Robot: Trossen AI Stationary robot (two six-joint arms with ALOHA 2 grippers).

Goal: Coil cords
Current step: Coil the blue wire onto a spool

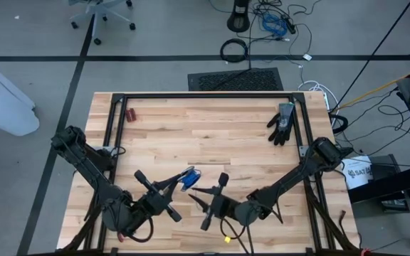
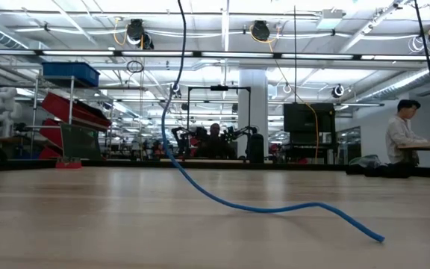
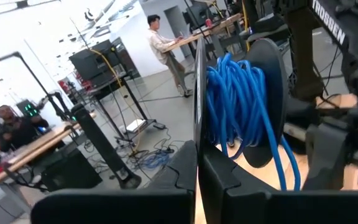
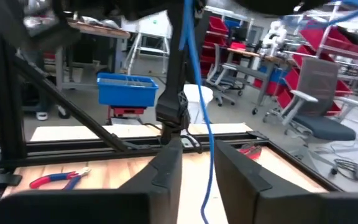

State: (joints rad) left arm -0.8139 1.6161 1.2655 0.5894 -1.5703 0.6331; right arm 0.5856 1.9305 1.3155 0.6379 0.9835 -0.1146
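Note:
The cord is thin and blue. Part of it is wound into a small bundle of loops (image 1: 189, 178) (image 3: 235, 106), held up above the table's near middle. My left gripper (image 1: 179, 183) (image 3: 197, 180) is shut at that bundle. A loose strand (image 2: 200, 190) hangs down from it and trails over the tabletop to its free end (image 2: 380, 238). My right gripper (image 1: 196, 192) (image 4: 197, 171) is level and close to the bundle's right. It is open, with one finger on either side of the hanging strand (image 4: 199, 118). My left gripper is shut on the rim of the cord's spool beside the wound loops (image 3: 219, 134), coming at it level from the table's left. The edge of the spool's side disc lies between its fingers. The bundle is lifted clear of the table, with one strand hanging slack below it.
A black glove (image 1: 282, 122) lies at the far right of the table. Red-handled pliers (image 1: 132, 114) (image 4: 58, 179) lie at the far left. A black frame rail (image 1: 205, 94) runs round the tabletop. Bare wood lies between these things. People sit in the room beyond.

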